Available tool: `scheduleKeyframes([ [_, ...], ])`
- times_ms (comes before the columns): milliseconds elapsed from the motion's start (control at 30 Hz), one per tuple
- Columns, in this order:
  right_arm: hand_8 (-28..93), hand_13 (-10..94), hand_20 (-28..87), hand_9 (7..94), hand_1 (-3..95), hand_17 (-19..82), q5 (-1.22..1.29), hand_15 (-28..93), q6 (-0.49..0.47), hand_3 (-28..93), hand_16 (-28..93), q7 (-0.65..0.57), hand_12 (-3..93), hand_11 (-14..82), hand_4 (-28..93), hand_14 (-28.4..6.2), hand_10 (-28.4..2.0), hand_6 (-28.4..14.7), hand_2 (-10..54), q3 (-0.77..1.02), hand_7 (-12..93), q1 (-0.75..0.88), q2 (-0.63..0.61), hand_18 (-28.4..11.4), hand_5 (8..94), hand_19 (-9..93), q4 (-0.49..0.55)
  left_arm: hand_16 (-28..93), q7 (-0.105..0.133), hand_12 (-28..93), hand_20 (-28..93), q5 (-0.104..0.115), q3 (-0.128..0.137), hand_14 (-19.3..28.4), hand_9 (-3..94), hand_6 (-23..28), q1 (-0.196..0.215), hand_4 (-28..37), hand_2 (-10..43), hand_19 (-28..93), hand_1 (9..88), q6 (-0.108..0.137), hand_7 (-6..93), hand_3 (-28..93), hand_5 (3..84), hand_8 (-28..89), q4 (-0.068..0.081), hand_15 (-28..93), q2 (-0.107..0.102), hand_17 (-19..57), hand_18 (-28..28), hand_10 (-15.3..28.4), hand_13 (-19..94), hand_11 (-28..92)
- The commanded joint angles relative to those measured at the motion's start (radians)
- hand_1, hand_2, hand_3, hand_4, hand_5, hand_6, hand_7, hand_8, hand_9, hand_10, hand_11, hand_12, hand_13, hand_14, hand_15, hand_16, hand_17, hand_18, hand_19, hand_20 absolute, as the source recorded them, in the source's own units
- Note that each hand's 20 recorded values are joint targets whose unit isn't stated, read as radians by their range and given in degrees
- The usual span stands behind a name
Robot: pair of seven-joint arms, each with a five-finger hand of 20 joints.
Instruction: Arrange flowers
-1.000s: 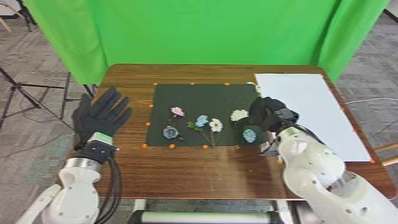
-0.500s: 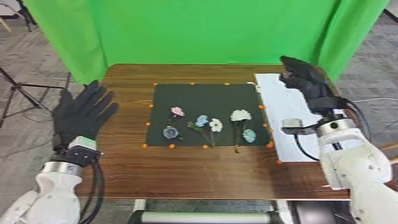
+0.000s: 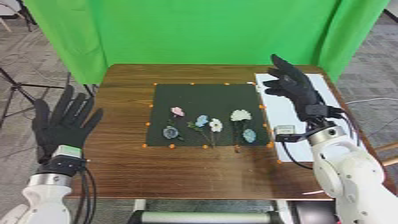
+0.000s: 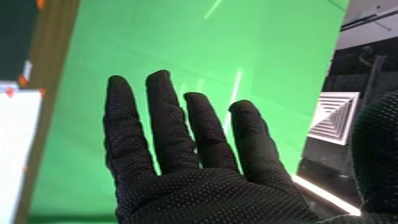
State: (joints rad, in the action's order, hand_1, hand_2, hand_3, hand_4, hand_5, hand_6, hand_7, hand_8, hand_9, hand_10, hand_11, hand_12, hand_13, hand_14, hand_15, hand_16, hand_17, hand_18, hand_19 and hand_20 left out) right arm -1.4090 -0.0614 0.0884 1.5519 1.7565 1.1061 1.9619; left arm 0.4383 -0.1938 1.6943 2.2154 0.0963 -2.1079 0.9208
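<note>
My right hand (image 3: 298, 92) is over the white board at the table's right, open and holding nothing; in the right wrist view the same hand (image 4: 209, 192) has its fingers straight. My left hand (image 3: 64, 125) is open beyond the table's left edge. On the dark mat lie a pink flower (image 3: 178, 111), a dark blue-grey flower (image 3: 171, 132), a light blue flower (image 3: 202, 120), a small white flower (image 3: 216, 125), a larger cream flower (image 3: 240, 115) and a pale green-blue flower (image 3: 250, 135).
The dark mat (image 3: 200, 95), edged by orange dots, lies mid-table on the brown table (image 3: 191, 172). The white board (image 3: 277, 107) lies to its right. A green backdrop (image 3: 209, 32) hangs behind the table's far edge.
My right hand has moved off the mat's right side to over the white board. My left hand has moved outward to the left and slightly nearer.
</note>
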Motion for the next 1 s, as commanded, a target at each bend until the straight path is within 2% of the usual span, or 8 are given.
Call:
scheduleKeyframes([
  [33,-9,32,20,33.2,5.0,16,0.016,15,0.041,79,19,-0.009,10.8,2.1,-28,-16.2,-14.7,-2.3,7.3,0.034,8,0.067,0.010,-20.0,25.9,36,0.042,-7,-0.005,7,9,-0.023,0.013,8.3,26.3,2.3,-0.009,-28.3,13.5,27,23.0,0.004,10.7,59,28.1,-11,-0.011,18,-0.011,-4.9,12.2,9.6,15,10],
  [200,-9,30,20,34.2,4.4,14,0.050,14,0.080,77,19,-0.023,10.9,2.5,-28,-16.1,-14.9,-2.4,8.6,0.032,8,0.075,0.006,-19.7,27.8,35,0.055,-7,-0.001,7,9,-0.022,0.025,8.3,26.0,2.6,0.000,-28.3,13.3,27,22.8,0.010,10.3,59,29.2,-11,-0.016,18,-0.018,-4.9,12.1,9.5,15,10],
  [267,-9,30,20,34.9,3.1,14,0.068,14,0.096,75,19,-0.015,11.0,2.7,-28,-16.2,-14.9,-2.4,10.1,0.013,8,0.057,-0.002,-19.7,28.8,35,0.048,-7,0.011,7,9,-0.019,0.023,8.3,26.0,2.6,0.001,-28.3,13.2,27,22.9,0.012,10.3,59,29.3,-11,-0.018,18,-0.021,-4.9,12.0,9.5,15,10],
  [300,-9,30,20,35.2,2.5,14,0.065,14,0.097,75,19,-0.019,11.0,2.8,-28,-16.2,-14.9,-2.4,10.6,0.006,8,0.050,-0.007,-19.6,29.2,35,0.045,-7,0.008,7,9,-0.018,0.020,8.4,26.0,2.6,-0.005,-28.3,13.2,27,23.0,0.011,10.4,59,29.3,-11,-0.016,18,-0.020,-4.9,12.1,9.4,15,10],
  [533,-9,30,20,36.0,2.1,15,0.047,14,0.050,76,19,-0.029,11.1,3.0,-28,-16.5,-14.7,-2.6,10.8,0.008,8,0.041,-0.007,-19.6,30.5,35,0.041,-7,0.007,7,9,-0.021,0.019,8.6,26.2,2.8,-0.009,-28.3,13.2,27,23.2,0.004,10.5,59,29.8,-11,-0.015,19,-0.019,-5.0,12.1,9.7,15,10],
  [667,-9,31,20,37.1,2.7,15,0.055,14,0.054,76,19,-0.036,11.2,3.4,-28,-16.6,-14.6,-2.9,10.6,0.002,8,0.036,-0.004,-19.6,32.5,35,0.036,-7,0.017,7,9,-0.009,0.016,8.7,26.2,2.9,-0.007,-28.3,13.1,27,23.1,0.004,10.6,60,29.9,-11,-0.016,19,-0.019,-5.0,12.1,9.7,15,10],
  [800,-9,31,20,37.8,2.9,14,0.054,14,0.057,76,19,-0.035,11.3,3.5,-28,-16.6,-14.8,-3.1,10.7,0.004,8,0.038,-0.008,-19.6,33.7,35,0.039,-7,0.010,7,9,-0.016,0.021,8.7,26.3,2.9,-0.010,-28.3,13.0,27,23.1,0.003,10.6,60,30.0,-11,-0.017,19,-0.009,-5.0,12.2,9.8,15,10],
  [1000,-9,31,20,38.2,3.0,14,0.053,14,0.041,76,19,-0.040,11.4,3.6,-28,-16.8,-14.5,-3.1,10.8,0.016,8,0.053,-0.006,-19.6,34.2,35,0.047,-7,0.022,7,9,-0.007,0.015,8.7,26.5,3.0,-0.013,-28.3,13.0,27,23.1,0.007,10.6,60,30.2,-11,-0.018,19,-0.018,-5.0,12.3,9.8,16,10],
])
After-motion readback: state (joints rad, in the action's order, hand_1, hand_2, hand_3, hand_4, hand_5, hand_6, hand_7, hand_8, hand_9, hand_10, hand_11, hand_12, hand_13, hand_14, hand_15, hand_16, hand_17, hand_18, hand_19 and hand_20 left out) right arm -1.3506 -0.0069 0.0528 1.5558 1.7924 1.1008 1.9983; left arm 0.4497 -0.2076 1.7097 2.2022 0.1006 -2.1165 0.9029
